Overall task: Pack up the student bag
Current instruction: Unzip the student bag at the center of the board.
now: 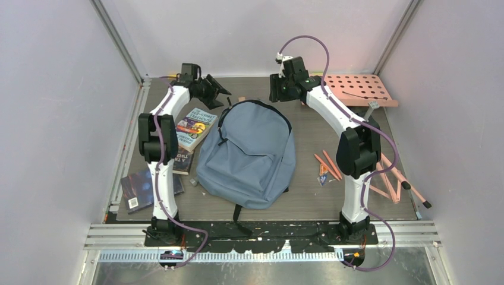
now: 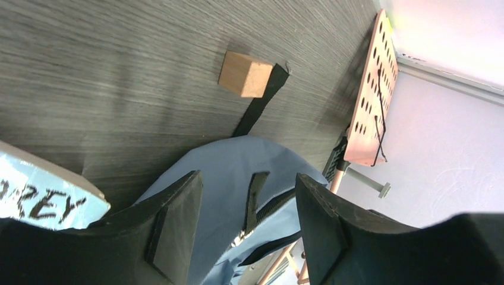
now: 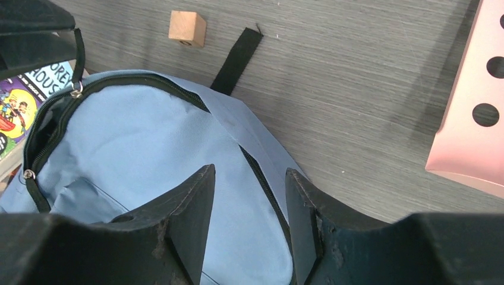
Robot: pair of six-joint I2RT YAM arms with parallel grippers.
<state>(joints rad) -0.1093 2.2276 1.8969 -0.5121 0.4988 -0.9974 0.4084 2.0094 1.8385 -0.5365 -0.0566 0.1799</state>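
Note:
The grey-blue student bag (image 1: 246, 154) lies flat in the middle of the table, top end toward the far side. Its main zipper (image 3: 53, 119) gapes along the upper left rim. My left gripper (image 1: 223, 92) hovers at the bag's top left corner, open. In the left wrist view its gripper (image 2: 248, 177) frames a black zipper pull (image 2: 254, 199) on the bag fabric (image 2: 220, 160), and neither finger touches it. My right gripper (image 1: 276, 89) is at the top right corner. In the right wrist view this gripper (image 3: 250, 170) stands open over the bag (image 3: 136, 136), astride the zipper line.
Colourful books (image 1: 196, 127) are stacked left of the bag, and a dark book (image 1: 142, 187) lies nearer the front. A small wooden block (image 1: 242, 98) sits beyond the bag's top by a black strap (image 3: 236, 59). A pink perforated board (image 1: 359, 89) stands far right, with pencils (image 1: 330, 166) below it.

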